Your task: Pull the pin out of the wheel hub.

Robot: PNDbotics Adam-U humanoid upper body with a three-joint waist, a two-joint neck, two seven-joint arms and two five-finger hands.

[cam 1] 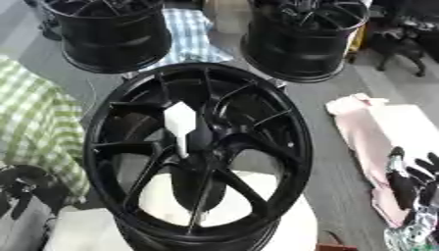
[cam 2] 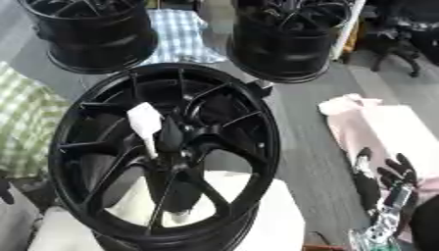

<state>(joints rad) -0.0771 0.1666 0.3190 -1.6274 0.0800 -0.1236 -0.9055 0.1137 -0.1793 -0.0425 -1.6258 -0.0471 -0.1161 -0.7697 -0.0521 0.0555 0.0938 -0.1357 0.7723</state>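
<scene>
A black spoked wheel hub [cam 1: 199,152] stands tilted on a white block in the middle. A white pin [cam 1: 181,126] with a broad angular head and a thin stem sticks up from its centre. My right hand [cam 2: 382,188] shows at the lower right, well clear of the wheel, with its fingers straight and pointing up, holding nothing. My left hand [cam 1: 19,185] shows only as dark parts at the lower left edge, apart from the wheel's rim.
Two more black wheels [cam 1: 111,34] [cam 1: 304,39] stand at the back. A green checked cloth [cam 1: 38,127] lies at the left, a blue checked cloth [cam 1: 190,34] between the back wheels. A pink cloth [cam 1: 377,132] lies right of the hub.
</scene>
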